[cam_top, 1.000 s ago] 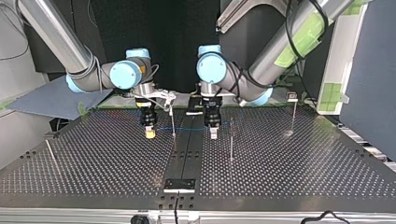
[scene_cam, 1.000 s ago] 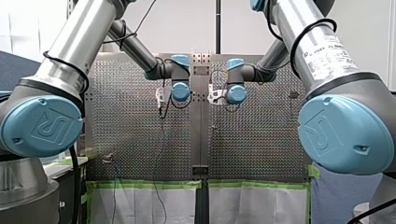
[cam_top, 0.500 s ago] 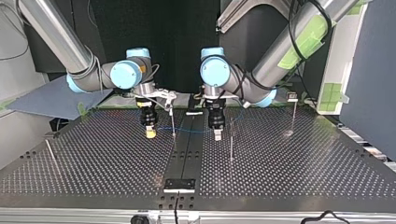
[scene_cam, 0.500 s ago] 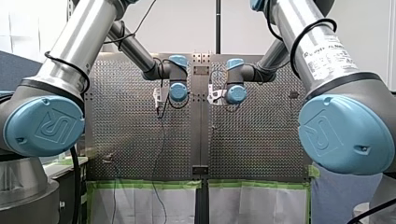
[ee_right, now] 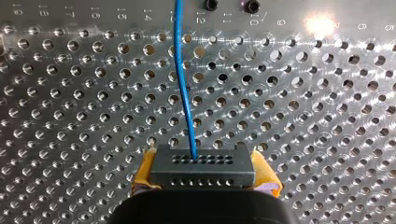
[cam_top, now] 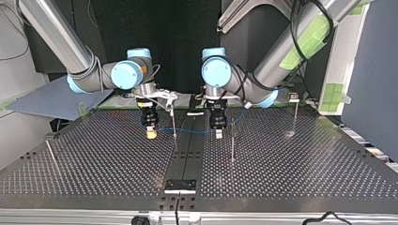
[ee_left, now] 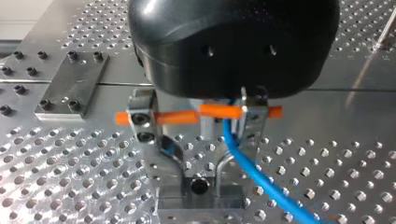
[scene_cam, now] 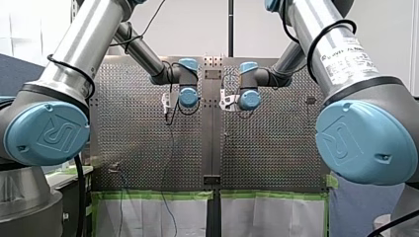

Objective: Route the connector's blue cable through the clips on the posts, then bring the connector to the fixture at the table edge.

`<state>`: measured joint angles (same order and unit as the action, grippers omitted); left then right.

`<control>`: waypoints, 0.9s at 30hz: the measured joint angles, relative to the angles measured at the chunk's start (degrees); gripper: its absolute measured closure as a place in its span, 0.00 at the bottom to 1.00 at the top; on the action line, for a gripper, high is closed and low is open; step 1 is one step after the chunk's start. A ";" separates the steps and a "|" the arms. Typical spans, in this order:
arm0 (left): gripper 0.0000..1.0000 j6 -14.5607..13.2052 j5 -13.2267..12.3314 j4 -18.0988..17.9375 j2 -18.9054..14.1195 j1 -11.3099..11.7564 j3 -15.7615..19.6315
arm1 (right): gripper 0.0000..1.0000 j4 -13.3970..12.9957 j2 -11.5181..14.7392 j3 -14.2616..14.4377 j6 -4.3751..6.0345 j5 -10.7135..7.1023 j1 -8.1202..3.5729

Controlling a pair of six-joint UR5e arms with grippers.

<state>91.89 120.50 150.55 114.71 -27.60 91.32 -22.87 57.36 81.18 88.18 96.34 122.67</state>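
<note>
My left gripper has edged right in the top view since a second ago, nearer the post. The cable passes it, but I cannot tell whether it grips. My right gripper, upper centre-left, clamps the connector.

Front view sits behind and above the shoulders, looking across the worktop; top view faces back, high, arms entering at 12 o'clock. Both wrist views hover close, sharing the blue cable
</note>
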 joint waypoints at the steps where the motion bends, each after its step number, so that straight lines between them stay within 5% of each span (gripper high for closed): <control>1: 1.00 0.26 -0.04 0.03 0.00 0.00 0.00 | 0.88 0.06 0.00 0.00 0.00 0.01 0.01; 17: 1.00 0.47 -0.19 -0.86 0.01 -0.93 1.47 | 0.88 1.02 0.00 0.00 -0.01 0.08 0.03; 27: 1.00 -0.13 -0.22 -2.44 0.01 -2.07 4.14 | 0.88 4.33 0.00 0.37 -0.06 0.54 0.12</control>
<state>91.76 120.27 148.11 114.72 -29.66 95.46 -18.54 57.36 81.55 88.11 96.88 122.78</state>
